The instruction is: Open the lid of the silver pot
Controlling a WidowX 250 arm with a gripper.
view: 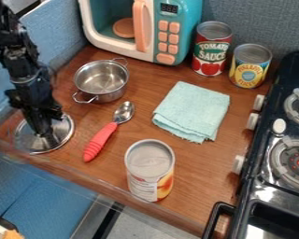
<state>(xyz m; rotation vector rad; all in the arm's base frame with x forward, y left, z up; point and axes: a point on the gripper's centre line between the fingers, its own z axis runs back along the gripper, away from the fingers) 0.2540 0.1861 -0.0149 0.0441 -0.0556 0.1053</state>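
The black gripper (pixel 46 133) hangs down at the left of the camera view, right over the middle of a round silver lid (pixel 63 134), and it hides the lid's centre. The lid lies at the counter's left front edge, apart from the pot. Up and to the right of it stands the silver pot (pixel 101 80), uncovered and upright, with its inside showing and a wire handle on each of two sides.
A spoon with a red handle (pixel 99 142) lies between the lid and a can (pixel 149 170). Beyond are a folded cloth (pixel 192 111), a toy microwave (pixel 171 28), a tomato sauce can (pixel 211 49) and a yellow can (pixel 249 66). The stove (pixel 283 163) borders the right.
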